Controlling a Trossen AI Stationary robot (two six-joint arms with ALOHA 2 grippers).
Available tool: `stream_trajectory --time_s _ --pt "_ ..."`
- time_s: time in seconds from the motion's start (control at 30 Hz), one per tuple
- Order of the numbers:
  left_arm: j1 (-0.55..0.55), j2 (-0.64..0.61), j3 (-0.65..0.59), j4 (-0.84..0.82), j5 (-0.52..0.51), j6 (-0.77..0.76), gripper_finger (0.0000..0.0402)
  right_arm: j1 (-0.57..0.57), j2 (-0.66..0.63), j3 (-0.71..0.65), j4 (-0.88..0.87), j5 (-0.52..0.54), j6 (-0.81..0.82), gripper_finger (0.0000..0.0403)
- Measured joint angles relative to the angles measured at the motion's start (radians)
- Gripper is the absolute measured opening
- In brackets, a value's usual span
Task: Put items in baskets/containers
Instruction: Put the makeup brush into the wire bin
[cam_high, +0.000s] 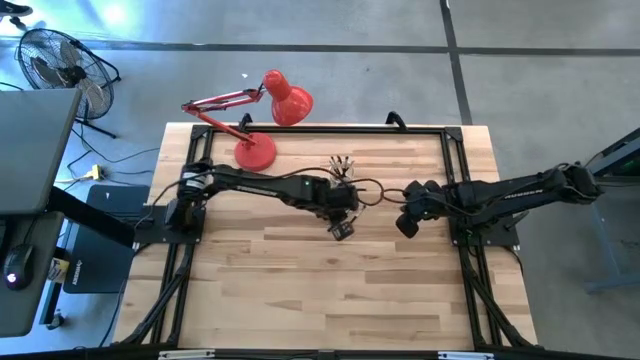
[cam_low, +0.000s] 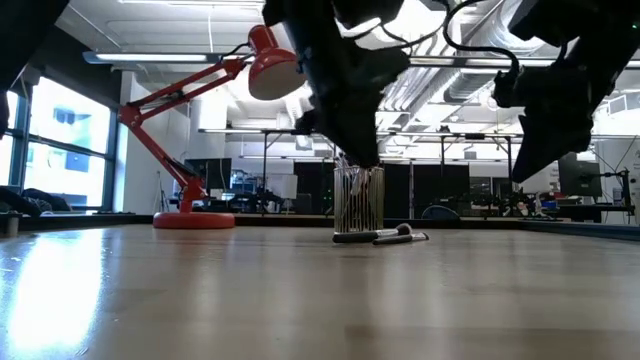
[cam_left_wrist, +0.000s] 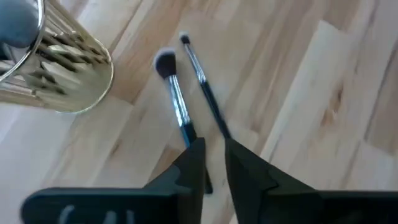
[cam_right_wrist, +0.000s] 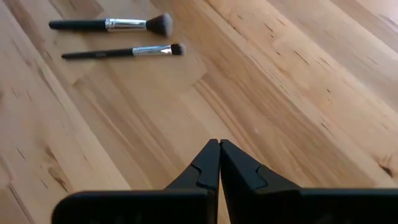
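A small clear glass cup (cam_high: 342, 165) (cam_low: 358, 200) (cam_left_wrist: 56, 74) stands on its base on the table and holds several brushes standing upright. Two dark-handled brushes lie flat on the wood near it: a fluffy-tipped one (cam_left_wrist: 177, 102) (cam_right_wrist: 112, 25) and a thinner one (cam_left_wrist: 202, 81) (cam_right_wrist: 121, 53), side by side (cam_low: 385, 237). My left gripper (cam_high: 343, 230) (cam_left_wrist: 214, 158) hangs above their handle ends with a narrow gap between its fingers, touching nothing. My right gripper (cam_high: 407, 222) (cam_right_wrist: 219, 152) is shut and empty, above bare wood to the right of the brushes.
A red desk lamp (cam_high: 265, 120) (cam_low: 190, 150) stands at the table's far left, its base on the wood behind the left arm. A black frame runs along the table's edges (cam_high: 455, 150). Bare wood stretches toward the near edge (cam_high: 330, 300).
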Motion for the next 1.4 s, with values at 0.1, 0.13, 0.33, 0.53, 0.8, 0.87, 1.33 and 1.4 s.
stream_trajectory --time_s 0.1,0.13,0.33,0.53,0.8,0.87,1.33,1.4 --pt "0.0 0.025 0.01 0.012 -0.027 -0.013 0.0081 0.007 0.0 0.0 -0.01 -0.004 -0.03 0.0002" --pt "0.0 0.029 0.01 0.007 -0.03 -0.013 0.0087 0.01 0.0 0.0 -0.011 -0.004 -0.038 0.0002" --pt "0.0 0.1 0.009 0.047 -0.024 -0.052 0.0103 0.016 0.0 0.0 -0.017 -0.05 -0.063 0.0008" --pt "0.0 0.16 0.01 0.096 -0.04 -0.053 0.0104 0.016 0.0 0.0 -0.016 -0.1 -0.084 0.0004" --pt "0.0 0.226 0.014 0.1 -0.062 -0.054 0.0104 0.016 0.0 0.0 -0.016 -0.133 -0.084 0.0006" --pt "0.0 0.23 0.015 0.094 -0.049 -0.05 0.0103 0.016 0.0 0.0 -0.016 -0.138 -0.084 0.0008" --pt "-0.006 0.201 0.008 0.055 0.037 -0.119 0.0031 0.016 0.0 0.0 -0.016 -0.101 -0.087 0.0004" --pt "-0.018 0.192 0.007 0.052 0.039 -0.124 0.0031 0.016 0.0 0.0 -0.016 -0.1 -0.087 0.0006"
